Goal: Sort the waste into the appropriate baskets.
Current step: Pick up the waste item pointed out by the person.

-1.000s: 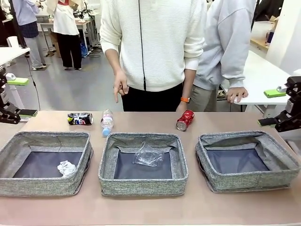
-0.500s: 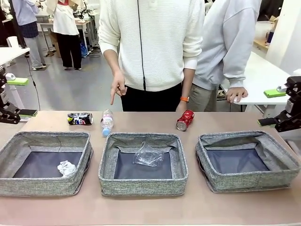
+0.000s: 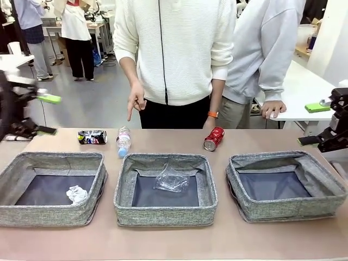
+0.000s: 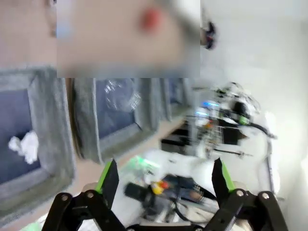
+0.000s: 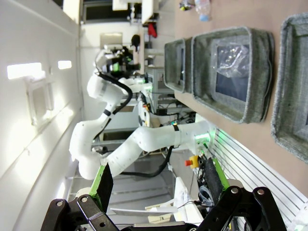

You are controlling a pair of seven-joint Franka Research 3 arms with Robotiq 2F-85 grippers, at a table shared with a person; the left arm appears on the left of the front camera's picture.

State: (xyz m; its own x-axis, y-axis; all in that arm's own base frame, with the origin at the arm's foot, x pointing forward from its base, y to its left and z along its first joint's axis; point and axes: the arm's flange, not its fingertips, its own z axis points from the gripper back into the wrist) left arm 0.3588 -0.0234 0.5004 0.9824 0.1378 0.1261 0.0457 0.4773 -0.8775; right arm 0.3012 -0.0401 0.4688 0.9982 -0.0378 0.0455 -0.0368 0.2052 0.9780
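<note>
While three pieces lie unsorted on the far strip of table, the front view suggests the left gripper (image 3: pixel 48 115), blurred, jaws wide and empty, should take the clear bottle the person points at. Come down from above, span its narrow width, and lift clear of the fabric walls. The right basket (image 3: pixel 283 157) looks meant for cans. The clear bottle (image 3: pixel 124 141) lies beside the crushed dark blue can, under the person's pointing hand (image 3: pixel 136 103); the crushed red can (image 3: pixel 213 138) lies farther right. The right gripper (image 3: pixel 314 124) hangs open at the table's right edge. The paper wad (image 3: pixel 76 194) sits in the left basket (image 3: pixel 51 157), the plastic wrap (image 3: pixel 172 179) in the middle basket (image 3: pixel 163 159).

From the left wrist, blurred, the spread jaws hold nothing.

From the right wrist, likewise apart and empty.

Both cans' print is too small to read.
</note>
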